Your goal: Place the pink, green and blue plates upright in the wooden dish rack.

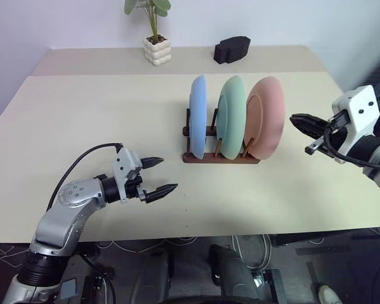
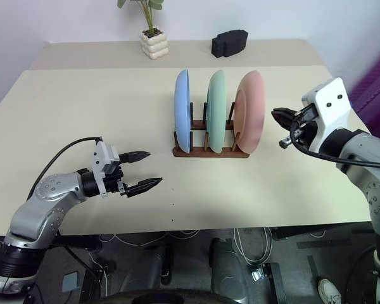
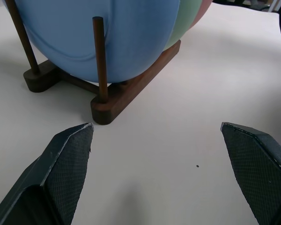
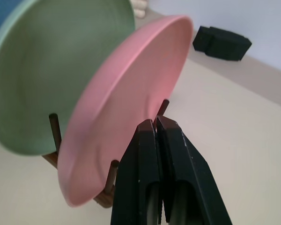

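Wooden dish rack (image 1: 220, 157) holds three upright plates (image 1: 231, 117).

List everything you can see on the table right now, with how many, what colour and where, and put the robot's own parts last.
blue plate: one, blue, upright at the rack's left end
green plate: one, green, upright in the middle
pink plate: one, pink, upright at the right end
wooden dish rack: one, dark brown, table centre
potted plant: one, green in a cream pot, far edge
black block: one, black, far edge
table: one, beige
left gripper: open, left of the rack
right gripper: shut, beside the pink plate
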Controlling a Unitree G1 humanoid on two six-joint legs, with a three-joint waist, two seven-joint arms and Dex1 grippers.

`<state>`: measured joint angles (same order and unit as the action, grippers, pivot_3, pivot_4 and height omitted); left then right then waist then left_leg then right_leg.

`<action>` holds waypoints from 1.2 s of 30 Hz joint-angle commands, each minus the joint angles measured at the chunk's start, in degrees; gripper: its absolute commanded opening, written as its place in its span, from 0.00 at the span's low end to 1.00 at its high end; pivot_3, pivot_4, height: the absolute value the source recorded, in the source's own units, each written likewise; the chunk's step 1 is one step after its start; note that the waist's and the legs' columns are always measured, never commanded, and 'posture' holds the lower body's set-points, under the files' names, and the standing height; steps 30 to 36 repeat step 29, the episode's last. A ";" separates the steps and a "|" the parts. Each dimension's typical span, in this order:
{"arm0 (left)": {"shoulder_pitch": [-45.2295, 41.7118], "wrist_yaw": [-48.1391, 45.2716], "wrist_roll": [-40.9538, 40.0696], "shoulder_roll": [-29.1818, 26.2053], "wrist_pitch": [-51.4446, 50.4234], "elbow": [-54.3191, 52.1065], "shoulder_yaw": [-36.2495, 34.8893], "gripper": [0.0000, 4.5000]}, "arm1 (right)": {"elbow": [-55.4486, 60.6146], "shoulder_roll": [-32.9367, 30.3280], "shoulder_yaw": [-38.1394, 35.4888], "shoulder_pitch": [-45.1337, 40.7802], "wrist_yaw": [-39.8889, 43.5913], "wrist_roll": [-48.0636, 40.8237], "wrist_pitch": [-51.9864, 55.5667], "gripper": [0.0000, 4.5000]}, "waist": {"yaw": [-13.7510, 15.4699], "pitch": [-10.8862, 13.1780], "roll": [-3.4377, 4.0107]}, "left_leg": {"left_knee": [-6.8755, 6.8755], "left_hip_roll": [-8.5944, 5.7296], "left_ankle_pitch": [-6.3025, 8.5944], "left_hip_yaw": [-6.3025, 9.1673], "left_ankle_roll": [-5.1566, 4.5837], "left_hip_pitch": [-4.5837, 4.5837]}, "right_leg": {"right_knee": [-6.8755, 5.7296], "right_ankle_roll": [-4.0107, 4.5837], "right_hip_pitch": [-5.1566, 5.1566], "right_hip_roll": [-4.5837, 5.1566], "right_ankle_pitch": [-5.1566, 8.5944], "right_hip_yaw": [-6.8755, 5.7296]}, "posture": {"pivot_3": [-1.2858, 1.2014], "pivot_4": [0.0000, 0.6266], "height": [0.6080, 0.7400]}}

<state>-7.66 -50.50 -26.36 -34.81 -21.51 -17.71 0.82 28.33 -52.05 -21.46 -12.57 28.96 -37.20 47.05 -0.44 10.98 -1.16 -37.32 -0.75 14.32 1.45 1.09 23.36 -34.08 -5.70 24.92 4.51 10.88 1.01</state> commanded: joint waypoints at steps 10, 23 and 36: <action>-1.54 5.06 4.40 0.65 8.27 10.82 -7.18 1.00 | -7.82 3.87 -6.08 16.04 12.96 3.54 -13.38 0.01 | -0.32 -0.02 0.03 | -0.01 -0.13 0.00 0.00 0.00 -0.08 | -0.04 -0.02 -0.07 -0.02 -0.01 0.01 | 0.52 0.24 1.00; 0.20 5.59 5.12 -0.48 9.47 11.74 -9.39 1.00 | -15.61 8.10 -3.43 14.85 15.17 6.40 -20.84 0.01 | -0.13 -0.04 0.02 | -0.02 -0.11 0.00 0.02 0.00 -0.17 | -0.06 -0.02 -0.16 0.00 -0.01 0.00 | 0.52 0.24 1.00; 0.91 6.45 5.24 -0.06 9.25 11.15 -9.49 1.00 | -17.37 8.04 -2.03 13.06 15.90 7.03 -21.12 0.01 | -0.14 -0.04 0.02 | -0.05 -0.11 0.00 0.02 0.00 -0.19 | -0.07 -0.02 -0.18 0.01 -0.02 0.00 | 0.52 0.24 1.00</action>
